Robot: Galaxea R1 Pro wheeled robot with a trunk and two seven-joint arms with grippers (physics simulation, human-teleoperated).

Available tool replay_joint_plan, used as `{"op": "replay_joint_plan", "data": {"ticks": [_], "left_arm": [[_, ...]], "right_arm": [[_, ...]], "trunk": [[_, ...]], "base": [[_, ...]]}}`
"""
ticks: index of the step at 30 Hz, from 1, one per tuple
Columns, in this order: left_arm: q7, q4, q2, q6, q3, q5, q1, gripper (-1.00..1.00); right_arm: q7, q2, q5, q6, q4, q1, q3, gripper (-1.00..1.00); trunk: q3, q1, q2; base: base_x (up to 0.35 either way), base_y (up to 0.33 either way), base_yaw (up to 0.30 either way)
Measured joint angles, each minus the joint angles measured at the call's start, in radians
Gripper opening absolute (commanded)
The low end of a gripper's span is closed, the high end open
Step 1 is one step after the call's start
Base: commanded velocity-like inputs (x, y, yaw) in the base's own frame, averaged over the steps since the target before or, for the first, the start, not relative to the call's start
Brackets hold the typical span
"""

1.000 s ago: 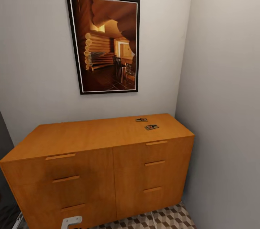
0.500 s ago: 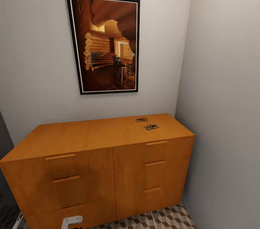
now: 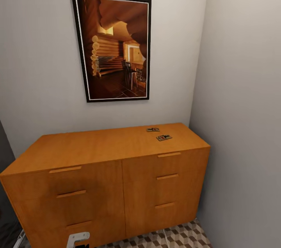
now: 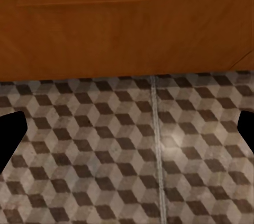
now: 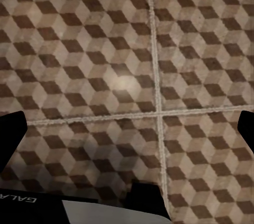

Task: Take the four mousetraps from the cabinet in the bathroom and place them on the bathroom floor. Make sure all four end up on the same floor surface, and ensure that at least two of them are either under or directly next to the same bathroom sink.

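From the head view, the cabinet point(image 3: 113, 177) stands against the back wall in a corner, under a framed picture point(image 3: 113, 47) of a log interior, and two mousetraps point(image 3: 164, 137) lie flat on its top surface toward the right end, one point(image 3: 153, 129) a little further back than the other, close together but apart; any further traps are not to be seen here, and all the drawer fronts are closed, so what they hold cannot be told. A strip of the bathroom floor point(image 3: 183, 238) shows at the foot of the cabinet, and a white piece of the robot's left arm point(image 3: 77, 239) pokes in at the bottom edge. The traps look small, light and stiff, flat enough that a grip across the two long edges of the wooden base seems the safest hold, keeping clear of the sprung piece on top, which could shift or snag; lying so low on a smooth top they may slide rather than lift if pinched too shallowly. In the left wrist view, the left gripper point(image 4: 127, 134) hangs low, its jaws spread wide and empty, pointing at the patterned tiles just in front of the cabinet's lowest drawer front point(image 4: 127, 28). In the right wrist view, the right gripper point(image 5: 127, 134) likewise has its jaws parted and holds nothing, looking down on bare floor tiles where two grout lines cross
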State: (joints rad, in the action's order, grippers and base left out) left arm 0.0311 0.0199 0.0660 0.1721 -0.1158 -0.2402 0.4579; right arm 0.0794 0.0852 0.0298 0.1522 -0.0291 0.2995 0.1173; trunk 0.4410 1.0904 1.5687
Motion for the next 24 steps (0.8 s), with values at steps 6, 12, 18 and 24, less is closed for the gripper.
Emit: {"op": "replay_joint_plan", "data": {"ticks": [6,12,18,24], "left_arm": [[-0.003,0.000,-0.001,0.000,0.000,0.000,0.000,1.00],[-0.007,0.009,-0.002,0.002,-0.005,0.005,0.000,1.00],[-0.021,0.142,-0.013,-0.043,-0.011,0.010,0.000,1.00],[-0.022,0.281,-0.014,-0.143,-0.012,0.013,0.000,1.00]], "right_arm": [[0.001,-0.003,0.002,0.000,0.000,0.000,0.000,1.00],[0.008,-0.004,0.001,0.000,0.000,0.001,-0.001,1.00],[0.001,-0.005,0.015,-0.012,0.007,0.002,0.003,1.00],[-0.002,-0.006,0.017,-0.050,0.076,0.002,0.004,1.00]], "trunk": [[0.000,0.000,0.000],[0.000,0.000,0.000],[0.000,0.000,0.000],[0.000,0.000,0.000]], "base": [[0.000,0.000,0.000],[0.000,0.000,0.000],[0.000,0.000,0.000],[0.000,0.000,0.000]]}}
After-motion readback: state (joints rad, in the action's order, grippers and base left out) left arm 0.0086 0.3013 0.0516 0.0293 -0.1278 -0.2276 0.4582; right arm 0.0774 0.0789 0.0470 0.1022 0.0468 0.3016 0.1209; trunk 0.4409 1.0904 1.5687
